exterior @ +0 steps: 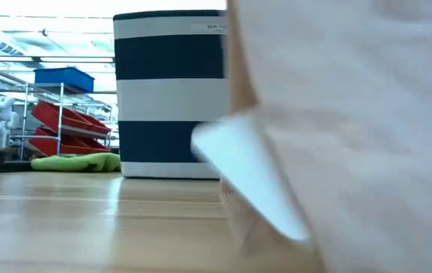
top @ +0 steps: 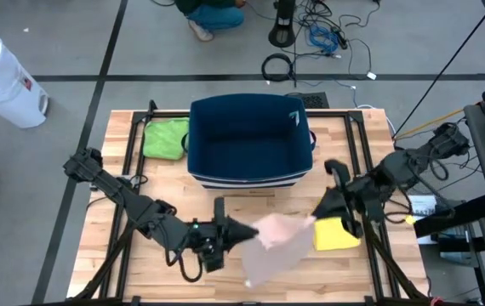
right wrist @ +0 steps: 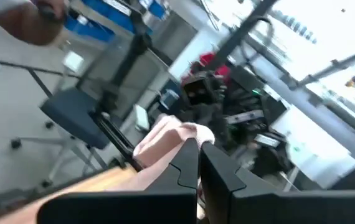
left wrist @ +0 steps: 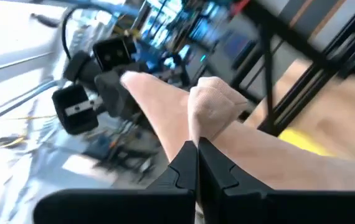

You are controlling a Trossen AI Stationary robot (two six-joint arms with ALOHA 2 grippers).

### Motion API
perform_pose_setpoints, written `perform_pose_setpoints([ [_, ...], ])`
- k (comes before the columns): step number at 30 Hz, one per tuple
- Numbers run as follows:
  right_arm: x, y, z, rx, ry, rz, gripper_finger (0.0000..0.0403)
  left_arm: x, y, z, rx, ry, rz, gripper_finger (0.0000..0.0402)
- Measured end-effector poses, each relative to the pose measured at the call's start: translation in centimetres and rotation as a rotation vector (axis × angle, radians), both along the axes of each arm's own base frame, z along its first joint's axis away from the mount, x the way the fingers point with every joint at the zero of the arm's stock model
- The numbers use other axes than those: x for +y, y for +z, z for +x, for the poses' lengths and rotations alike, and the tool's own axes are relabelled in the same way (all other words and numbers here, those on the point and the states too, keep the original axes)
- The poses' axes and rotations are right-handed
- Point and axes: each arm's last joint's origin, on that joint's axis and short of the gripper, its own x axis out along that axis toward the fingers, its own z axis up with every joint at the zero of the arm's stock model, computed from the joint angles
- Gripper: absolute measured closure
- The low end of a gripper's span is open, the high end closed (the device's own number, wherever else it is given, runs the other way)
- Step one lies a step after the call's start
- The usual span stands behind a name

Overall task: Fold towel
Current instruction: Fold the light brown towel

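The pale beige cloth towel (top: 275, 245) hangs stretched between both arms above the front of the wooden table (top: 98, 255). The left gripper (top: 236, 231) is clamped on one corner, the right gripper (top: 321, 212) on the other. The towel's short edge runs between them, its loose body drooping toward the front edge, beside a yellow cloth (top: 336, 234).
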Motion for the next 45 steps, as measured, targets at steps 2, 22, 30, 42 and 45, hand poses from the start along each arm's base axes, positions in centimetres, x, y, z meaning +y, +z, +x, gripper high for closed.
perform_pose_setpoints([
  [2,-0.8,1.1,-0.1,-0.007,-0.037,-0.021,0.0402,1.0,0.2,0.5,-0.002,0.048,0.042,0.0401],
  [22,-0.7,-1.3,1.0,0.647,0.24,0.169,0.0403,1.0,1.3,-0.8,0.339,-0.093,-0.266,0.0401],
  [30,3.3,-9.7,4.8,0.887,0.364,0.264,0.0403,-1.0,-3.2,-0.8,0.556,-0.242,-0.514,0.0401],
  [42,6.1,-15.7,7.0,1.02,0.384,0.307,0.0403,-1.4,-12.2,-1.1,0.669,-0.189,-0.69,0.0401],
  [45,6.3,-16.5,7.5,1.05,0.369,0.308,0.0403,-1.5,-13.6,-1.4,0.673,-0.191,-0.731,0.0401],
])
